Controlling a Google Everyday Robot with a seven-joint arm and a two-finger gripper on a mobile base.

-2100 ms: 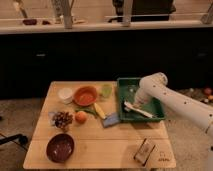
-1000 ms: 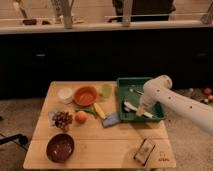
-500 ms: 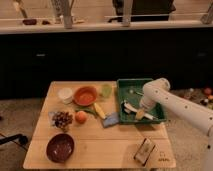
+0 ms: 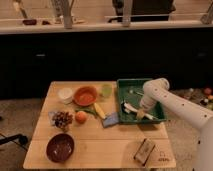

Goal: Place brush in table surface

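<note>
Compared with half a second earlier, the white arm (image 4: pixel 172 102) has sunk lower, and the gripper (image 4: pixel 142 114) now sits down inside the green tray (image 4: pixel 121 86) at its 5 o'clock corner rather than above it. The brush (image 4: pixel 129 107) lies much where it lay before, and nothing else on the table has shifted.

The arm enters from 4 o'clock, climbs to a rounded elbow over the tray's 2 o'clock side, then bends steeply down to the gripper. Whether the gripper is clenched or released cannot be told (it is right at the brush's middle, but a grasp is not visible).

The brush rests on the tray floor, not on the table surface (image 4: pixel 100 145). Its long axis runs roughly from 10 o'clock to 4 o'clock, with the thicker part seemingly at the 10 o'clock end and the other end showing past the gripper. A thin pale utensil (image 4: pixel 135 92) lies apart from it toward 12 o'clock.

On the tabletop, at the tray's 9 o'clock, stand an orange bowl (image 4: pixel 85 95) and a green cup (image 4: pixel 106 91); a blue sponge (image 4: pixel 111 119) lies just beside the tray's 7 o'clock corner, and a dark bowl (image 4: pixel 60 146) sits at the table's 7 o'clock
</note>
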